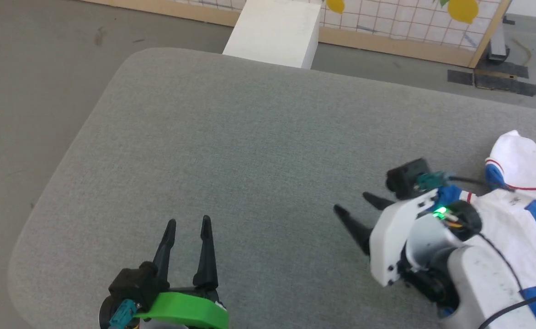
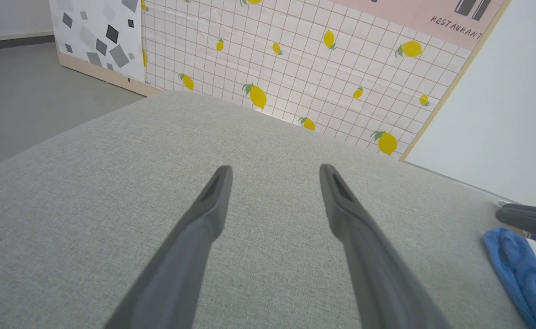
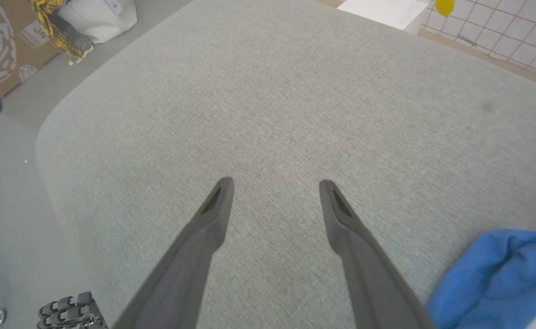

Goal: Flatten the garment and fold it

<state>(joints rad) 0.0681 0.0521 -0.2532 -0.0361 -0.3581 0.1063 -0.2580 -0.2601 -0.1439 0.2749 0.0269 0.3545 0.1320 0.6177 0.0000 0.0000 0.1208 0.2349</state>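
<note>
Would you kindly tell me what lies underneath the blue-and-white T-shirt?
The T-shirt lies bunched on the grey upholstered surface. Whether anything is under its folds cannot be seen, and the right arm hides part of it.

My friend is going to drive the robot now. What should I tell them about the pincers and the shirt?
Left pincer: open and empty, over the bare grey cushion.
Right pincer: open and empty, shirt just beside it.
Shirt: crumpled at the cushion's right edge, partly behind the right arm.
Done: nothing flattened or folded yet.
Left to do: grab the shirt, spread it flat, fold it.
</note>
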